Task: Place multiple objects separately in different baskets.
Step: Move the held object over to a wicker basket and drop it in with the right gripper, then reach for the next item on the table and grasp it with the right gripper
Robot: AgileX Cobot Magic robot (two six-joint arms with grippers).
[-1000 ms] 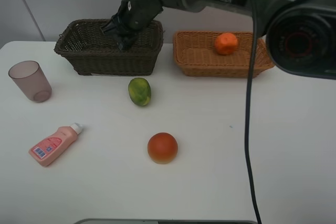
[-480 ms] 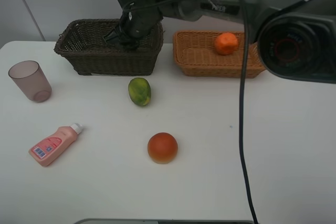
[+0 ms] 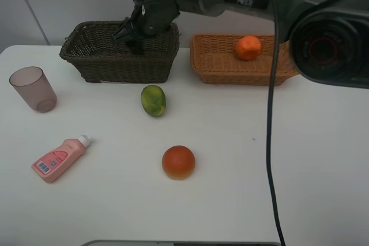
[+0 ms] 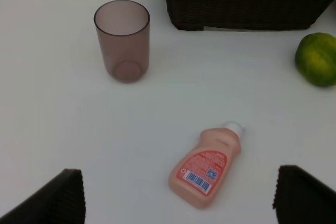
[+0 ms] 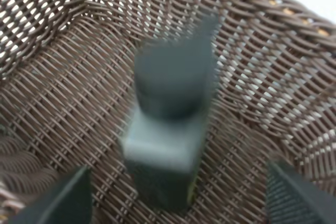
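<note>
Nearest to us, the red-orange round fruit [image 3: 178,162] and the pink white-capped bottle [image 3: 59,159] lie on the white table [image 3: 323,171], well apart from each other. The left gripper [image 4: 181,203] hangs above that pink bottle with its two fingers spread wide. It holds nothing, and we think it waits there so it is ready to pick the bottle up. A bit farther back are the green-yellow oval fruit [image 3: 153,100] and the mauve cup [image 3: 33,89], which stands upright with its mouth up. At the far side, two baskets sit side by side. The light orange-tan basket [image 3: 230,67] has the tangerine [image 3: 248,47] in it. The right gripper [image 3: 134,37] reaches across, down into the dark brown basket [image 3: 118,61]. Its fingers are apart, one on each side of the dark grey pump bottle [image 5: 170,129], and they do not touch it. The bottle has just been let go and is still dropping toward the basket floor, so we cannot tell if it will stand or lie. We guess fruit goes in the light basket and bottles go in the dark one. Four things are not yet in a basket.
</note>
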